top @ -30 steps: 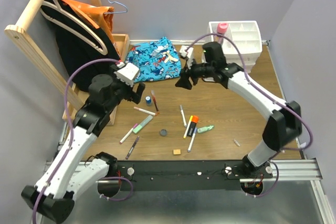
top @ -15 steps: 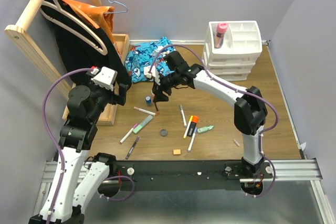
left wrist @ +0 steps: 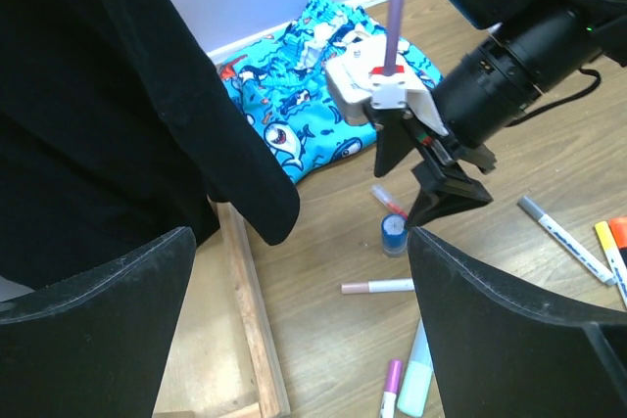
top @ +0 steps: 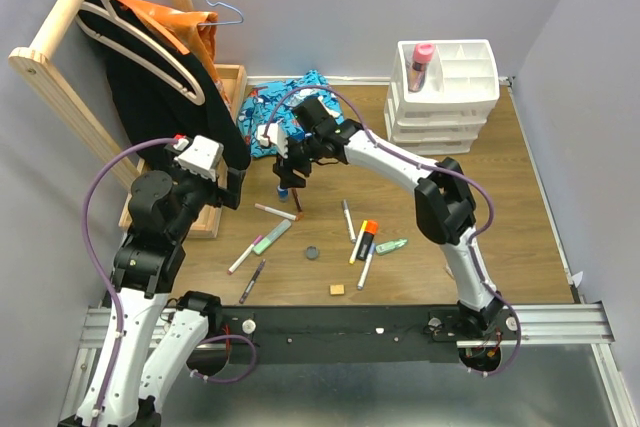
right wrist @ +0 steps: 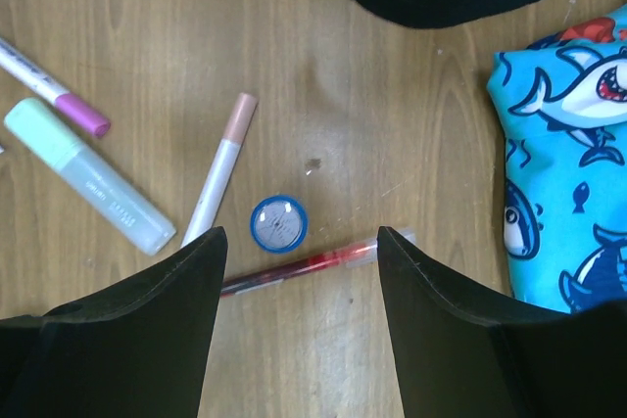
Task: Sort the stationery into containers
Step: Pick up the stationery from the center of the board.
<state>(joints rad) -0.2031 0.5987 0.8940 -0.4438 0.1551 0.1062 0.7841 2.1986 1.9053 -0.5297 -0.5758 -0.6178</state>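
My right gripper (top: pixel 288 175) is open and hangs low over a small blue-lidded jar (right wrist: pixel 278 223) and a red pen (right wrist: pixel 313 263); both lie between its fingers (right wrist: pixel 157 340) in the right wrist view. A white pen with a tan cap (right wrist: pixel 220 171) and a mint highlighter (right wrist: pixel 88 175) lie beside them. My left gripper (top: pixel 228 190) is open and empty, raised by the wooden tray; its view shows the jar (left wrist: pixel 394 234) under the right gripper (left wrist: pixel 436 193). More pens, an orange highlighter (top: pixel 366 237) and a tan eraser cube (top: pixel 338 289) lie scattered. The white organiser (top: pixel 447 87) holds a pink glitter tube (top: pixel 422 62).
A blue patterned cloth (top: pixel 290 117) lies just behind the right gripper. A wooden rack with hangers and a black garment (top: pixel 150 97) stands at the left over a wooden tray (left wrist: pixel 250 310). A dark round cap (top: pixel 312 253) lies among the pens.
My right arm has swung left from beside the organiser and come down over the blue jar and red pen. My left arm has pulled back towards the left and the tray.
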